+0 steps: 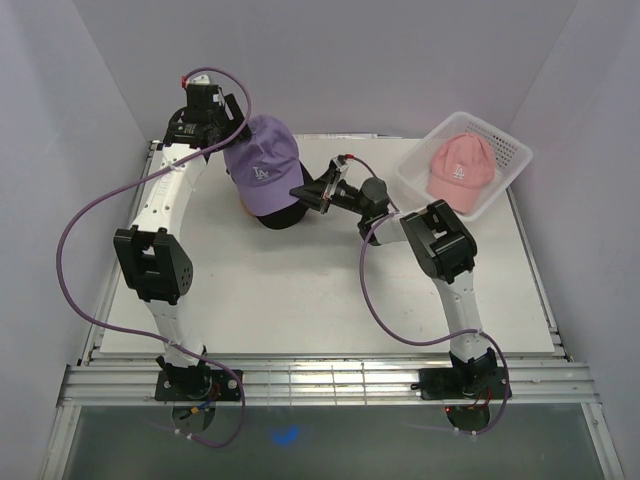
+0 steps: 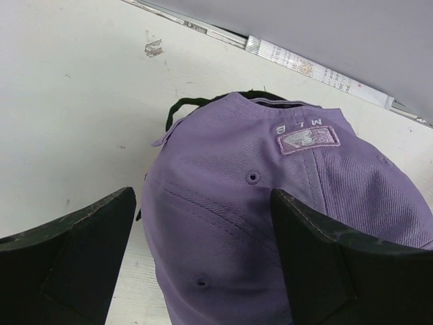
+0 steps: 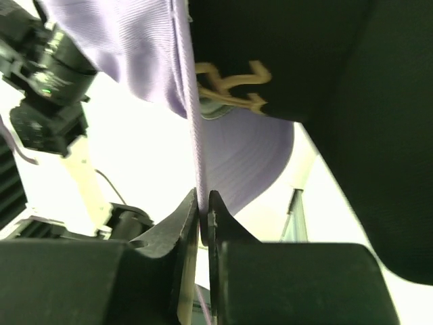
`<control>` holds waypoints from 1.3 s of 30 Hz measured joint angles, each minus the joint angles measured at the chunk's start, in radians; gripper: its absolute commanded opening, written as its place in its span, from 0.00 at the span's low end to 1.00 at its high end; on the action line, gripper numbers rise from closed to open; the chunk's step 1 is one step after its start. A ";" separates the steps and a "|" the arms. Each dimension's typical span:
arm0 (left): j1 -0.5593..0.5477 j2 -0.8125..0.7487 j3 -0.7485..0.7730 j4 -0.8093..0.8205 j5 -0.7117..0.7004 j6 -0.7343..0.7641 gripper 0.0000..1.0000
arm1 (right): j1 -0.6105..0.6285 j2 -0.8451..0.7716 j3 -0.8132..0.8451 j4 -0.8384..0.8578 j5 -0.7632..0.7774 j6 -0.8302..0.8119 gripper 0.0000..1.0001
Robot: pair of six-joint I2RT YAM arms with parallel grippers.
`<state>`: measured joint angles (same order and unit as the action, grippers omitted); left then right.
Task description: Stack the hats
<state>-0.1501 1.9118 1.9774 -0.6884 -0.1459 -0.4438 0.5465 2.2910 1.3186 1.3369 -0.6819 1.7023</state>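
White bench [image 1: 300, 300] fills the overhead view, with pale walls on three sides. Both arms are bolted at its near edge. The left arm [image 1: 150, 260] runs up the left side to the far end, and the right arm [image 1: 445, 250] bends inward toward the middle.

At the far right corner sits a white mesh basket [image 1: 505, 150], turned at an angle. A pink cap [image 1: 460, 165] lies inside it, crown up, with its white logo facing the near side.

At the far end, left of centre, a lavender cap [image 1: 262, 165] sits on top of a black cap [image 1: 280, 217], whose dark edge shows under the lavender cap's near side.

The left tool [image 1: 226, 140] is at the far left side of the lavender crown. In the left wrist view its fingers [image 2: 81, 250] are spread wide on either side of the back of that cap [image 2: 270, 217] and hold nothing. I cannot tell whether the pads touch the cloth.

The right tool [image 1: 305, 192] comes in from the right. In the right wrist view its fingers are pressed nearly together, pinching a thin edge of the lavender cap [image 3: 135, 47]. Just beside that edge is the black cap [image 3: 304, 68], which carries a gold stitched logo [image 3: 230, 84].

The back of the lavender cap bears a small lavender MLB patch [image 2: 308, 139].
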 measured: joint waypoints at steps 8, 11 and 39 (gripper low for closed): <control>0.000 0.000 0.000 0.000 -0.001 0.007 0.91 | -0.013 -0.056 -0.077 -0.015 0.028 0.044 0.08; -0.001 0.000 0.000 0.000 -0.001 0.010 0.91 | -0.026 -0.070 -0.113 -0.034 0.027 0.047 0.08; 0.014 0.000 -0.013 0.010 0.036 0.013 0.91 | -0.094 -0.164 -0.074 -0.554 -0.055 -0.143 0.34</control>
<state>-0.1360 1.9118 1.9640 -0.6785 -0.1097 -0.4305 0.4526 2.1269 1.2449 0.7834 -0.7368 1.5589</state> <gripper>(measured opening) 0.908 0.249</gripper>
